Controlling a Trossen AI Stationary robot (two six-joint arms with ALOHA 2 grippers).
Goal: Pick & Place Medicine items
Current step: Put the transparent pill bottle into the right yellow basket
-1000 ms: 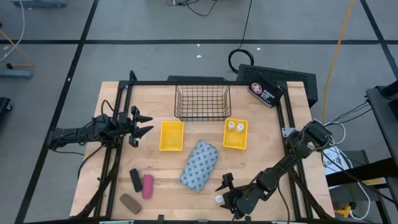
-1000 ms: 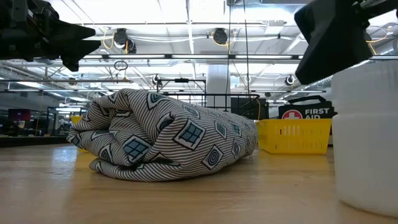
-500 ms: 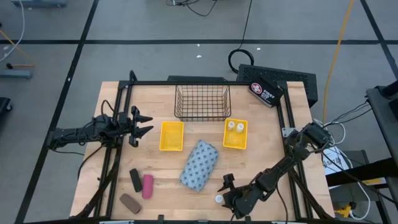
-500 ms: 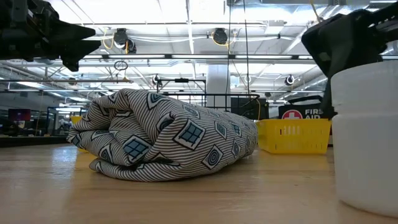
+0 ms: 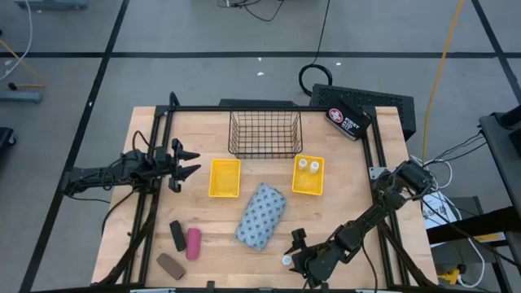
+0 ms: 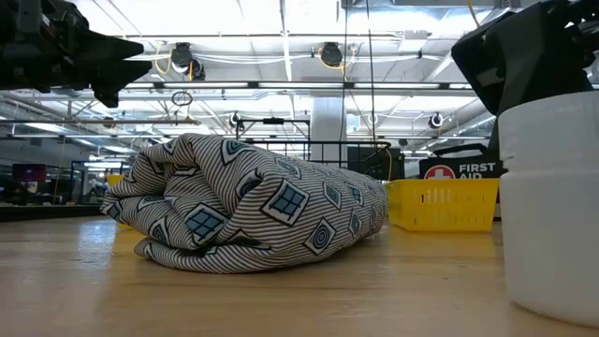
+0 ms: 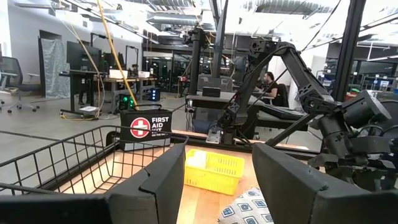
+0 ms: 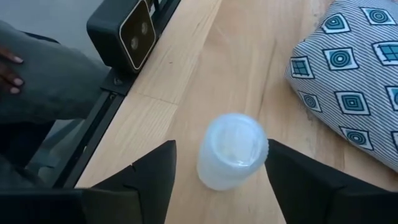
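Standing between spread right jaws, untouched: white bottle (image 8: pixel 232 152).

In the low view, the white bottle (image 6: pixel 552 206) is cut off by the frame's edge.

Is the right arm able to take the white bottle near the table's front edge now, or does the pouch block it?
Probably yes. The right gripper is open, with a finger on each side of the white bottle. The pouch lies apart from the bottle, so nothing seems to block the fingers.
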